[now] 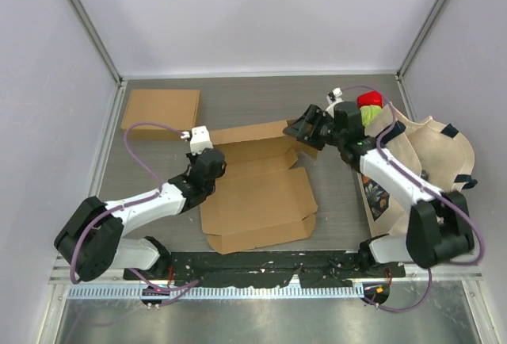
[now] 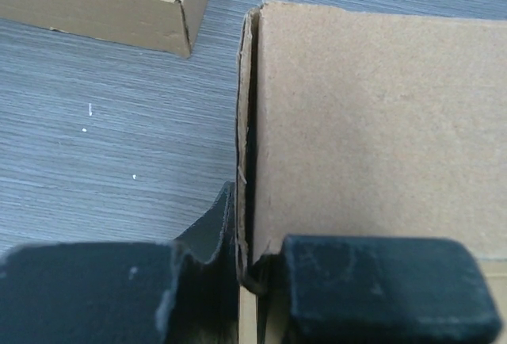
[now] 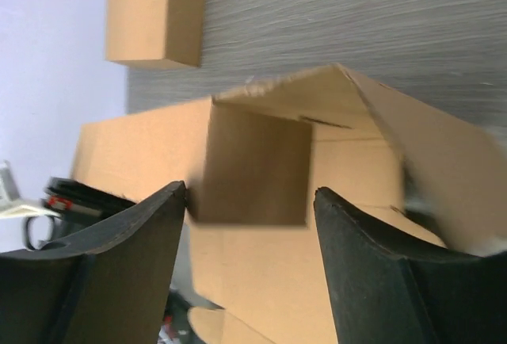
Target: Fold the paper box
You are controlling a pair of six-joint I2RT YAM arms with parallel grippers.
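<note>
1. The paper box point(image 1: 257, 193) lies opened out flat on the table, to the right of the closed carton point(image 1: 161, 109) and nearer to me. Its far panels are partly raised.
2. My left gripper point(image 2: 249, 280) is pinched narrow on the box's doubled side wall point(image 2: 247, 122), the edge facing the closed carton. One pad point(image 2: 380, 280) sits inside the wall and the other outside.
3. My right gripper point(image 3: 249, 201) is at the box's far corner on the side away from the closed carton. Its jaws are spread wide with a small end flap point(image 3: 257, 166) standing between them. I can't tell if either finger touches it.
4. Handling, as I judge it: this is thin corrugated card, so it is light and will slide on the table if I push it unpinned. It is stiff across the panels but hinges easily on the scored creases.
5. It dents and tears at the edges, so I want a gentle squeeze.
6. The best holds are at the wall's end by a corner, as the left has now, and low on the flap near its hinge for the right.
7. The risk is the raised wall springing back towards the closed carton if the left lets go.
</note>
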